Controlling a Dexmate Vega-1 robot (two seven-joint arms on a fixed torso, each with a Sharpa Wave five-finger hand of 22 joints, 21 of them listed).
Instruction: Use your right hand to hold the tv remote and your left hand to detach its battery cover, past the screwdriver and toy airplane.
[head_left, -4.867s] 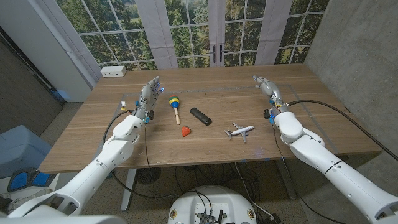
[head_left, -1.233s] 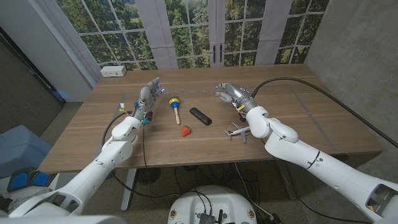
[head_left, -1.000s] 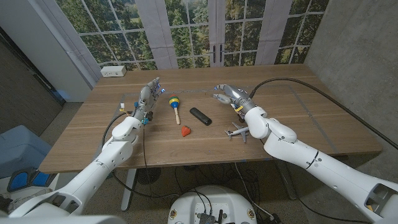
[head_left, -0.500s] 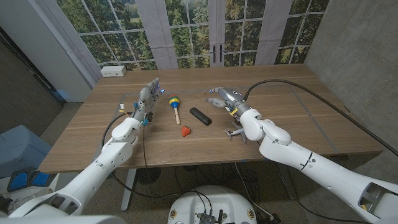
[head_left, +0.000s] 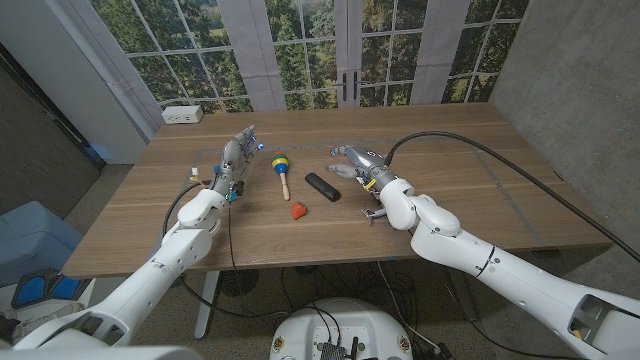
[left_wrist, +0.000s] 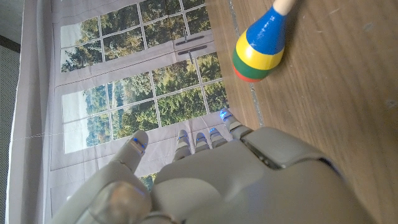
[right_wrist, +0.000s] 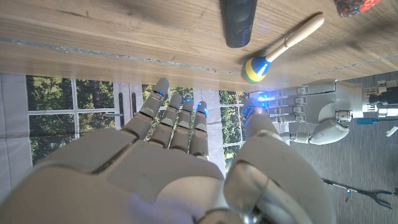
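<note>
Remote (head_left: 322, 186) lies mid-tabletop (head_left: 480, 190), untouched, near the right hand (head_left: 352, 162), whose fingers are spread and empty. Left hand (head_left: 237, 155) waits apart, empty. Best lower squarely over the remote's length, avoiding the airplane (head_left: 374, 213).

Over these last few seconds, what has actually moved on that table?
The right hand swung in from the table's right side to just beside the black remote, open, not touching it. The left hand, maraca, red toy and airplane stayed put.
</note>
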